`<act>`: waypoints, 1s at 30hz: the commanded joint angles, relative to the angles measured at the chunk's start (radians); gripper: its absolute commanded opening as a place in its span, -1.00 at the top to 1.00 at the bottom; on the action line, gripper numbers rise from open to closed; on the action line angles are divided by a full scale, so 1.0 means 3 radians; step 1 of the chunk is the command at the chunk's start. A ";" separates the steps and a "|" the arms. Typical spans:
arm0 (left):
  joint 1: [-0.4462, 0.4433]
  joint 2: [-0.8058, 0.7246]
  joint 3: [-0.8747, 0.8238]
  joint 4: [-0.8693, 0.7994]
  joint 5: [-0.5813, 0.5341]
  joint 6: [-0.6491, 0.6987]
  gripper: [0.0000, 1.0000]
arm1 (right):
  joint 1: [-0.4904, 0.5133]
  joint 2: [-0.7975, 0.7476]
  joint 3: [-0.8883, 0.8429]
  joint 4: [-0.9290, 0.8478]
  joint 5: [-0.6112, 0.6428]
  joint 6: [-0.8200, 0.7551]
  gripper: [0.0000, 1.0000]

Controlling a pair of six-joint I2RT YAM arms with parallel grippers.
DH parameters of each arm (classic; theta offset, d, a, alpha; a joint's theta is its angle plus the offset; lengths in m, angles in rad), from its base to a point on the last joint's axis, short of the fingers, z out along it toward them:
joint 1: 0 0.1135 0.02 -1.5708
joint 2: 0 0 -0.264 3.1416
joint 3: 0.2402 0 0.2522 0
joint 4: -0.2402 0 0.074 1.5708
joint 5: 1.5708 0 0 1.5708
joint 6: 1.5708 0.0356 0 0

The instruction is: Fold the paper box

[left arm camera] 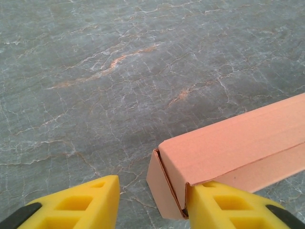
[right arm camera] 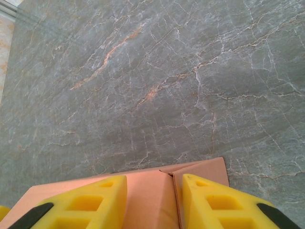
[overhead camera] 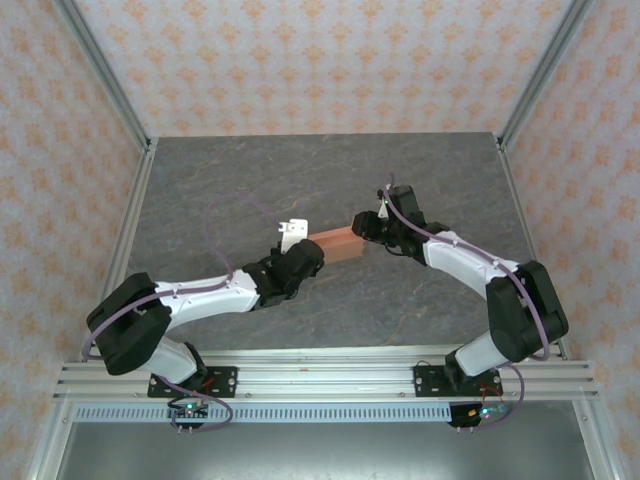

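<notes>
The paper box (overhead camera: 338,245) should be steadied by the right gripper (right arm camera: 155,179), fingers apart over 1 end, while its loose flap (left arm camera: 162,191) is pushed shut by the left gripper (left arm camera: 151,182), also apart.

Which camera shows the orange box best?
Left wrist view: the paper box shows its long side and end flap close up. The top view shows it small and distant; the right wrist view, one end.

White-black arms (overhead camera: 200,295) — purple cables (overhead camera: 240,196), yellow fingers (left arm camera: 81,202)
</notes>
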 commanded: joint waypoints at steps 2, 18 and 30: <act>-0.0022 -0.0164 -0.0049 -0.0118 0.0089 0.0010 0.10 | 0.0075 -0.0018 -0.0131 -0.0160 0.0205 0.0034 0.33; 0.0245 -0.0650 -0.0070 -0.0151 0.1072 -0.0045 -0.30 | 0.0154 -0.0057 -0.0142 -0.0181 0.0346 0.0024 0.33; 0.0877 -0.0268 0.0163 -0.0009 0.1797 -0.0635 -0.29 | 0.0158 -0.0072 -0.0137 -0.0213 0.0377 -0.0002 0.33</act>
